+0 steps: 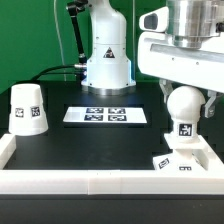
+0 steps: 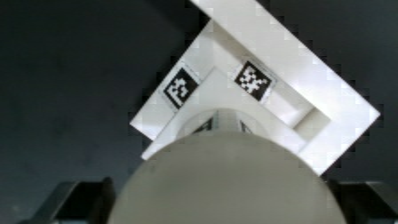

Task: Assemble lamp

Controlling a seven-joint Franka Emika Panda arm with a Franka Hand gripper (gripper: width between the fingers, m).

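My gripper (image 1: 184, 97) is shut on the round white bulb (image 1: 183, 107) and holds it upright, its tagged stem pointing down. The bulb stands on the low square base (image 1: 184, 160), which sits in the table's near corner at the exterior view's right. In the wrist view the bulb (image 2: 222, 175) fills the space in my gripper (image 2: 222, 208), with the dark fingers (image 2: 75, 202) on either side and the tagged base (image 2: 267, 90) beyond it. The tapered shade (image 1: 27, 108) stands at the exterior view's left.
The marker board (image 1: 106, 115) lies flat in the middle of the black table. A raised white rim (image 1: 90, 184) runs along the table's front and sides. The arm's white pedestal (image 1: 107, 55) stands at the back.
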